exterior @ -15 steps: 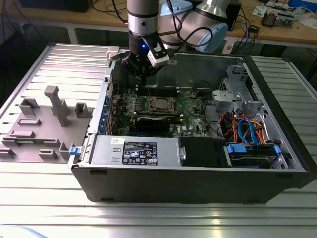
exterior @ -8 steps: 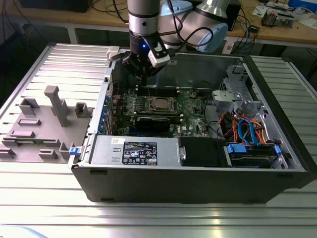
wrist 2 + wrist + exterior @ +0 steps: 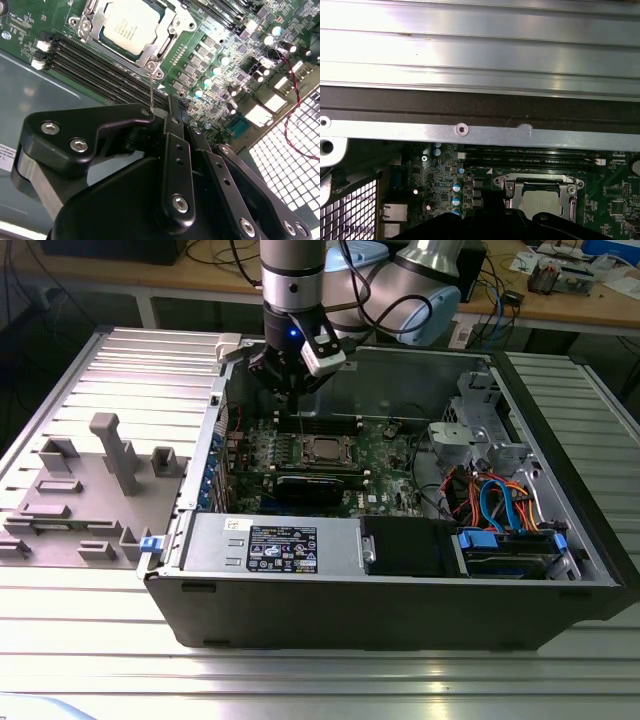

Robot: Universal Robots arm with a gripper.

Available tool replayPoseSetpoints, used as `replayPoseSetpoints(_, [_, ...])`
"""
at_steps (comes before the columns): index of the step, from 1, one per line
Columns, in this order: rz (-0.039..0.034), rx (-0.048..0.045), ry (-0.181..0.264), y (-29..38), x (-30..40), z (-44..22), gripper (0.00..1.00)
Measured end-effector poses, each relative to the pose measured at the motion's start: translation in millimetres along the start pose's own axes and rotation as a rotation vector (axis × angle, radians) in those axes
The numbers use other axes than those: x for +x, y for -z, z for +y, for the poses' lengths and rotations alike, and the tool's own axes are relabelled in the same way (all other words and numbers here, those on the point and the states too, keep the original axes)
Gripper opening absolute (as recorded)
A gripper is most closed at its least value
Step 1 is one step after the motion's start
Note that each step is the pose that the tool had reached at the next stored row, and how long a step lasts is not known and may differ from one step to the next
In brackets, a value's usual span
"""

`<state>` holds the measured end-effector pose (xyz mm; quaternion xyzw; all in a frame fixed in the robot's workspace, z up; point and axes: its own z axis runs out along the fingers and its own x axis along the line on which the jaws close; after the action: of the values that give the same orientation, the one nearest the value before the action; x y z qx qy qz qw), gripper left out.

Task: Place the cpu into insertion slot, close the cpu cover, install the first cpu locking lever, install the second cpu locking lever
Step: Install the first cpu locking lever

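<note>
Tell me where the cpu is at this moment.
In the exterior view the cpu lies in the insertion slot, framed by the cpu cover, beside the black memory slots.

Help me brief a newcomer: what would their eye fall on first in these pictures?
First, the open dark grey computer case on the ribbed metal table, its green circuit board exposed. At the board's middle sits the small square cpu with a dull silver top, ringed by a silver metal frame. The black gripper hangs over the board's far edge in the exterior view.
</note>
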<state>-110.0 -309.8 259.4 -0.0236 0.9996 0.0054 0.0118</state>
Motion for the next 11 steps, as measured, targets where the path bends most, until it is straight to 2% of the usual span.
replayPoseSetpoints(11, [0.0, 0.0, 0.0, -0.1, -3.0, -0.2, 0.11])
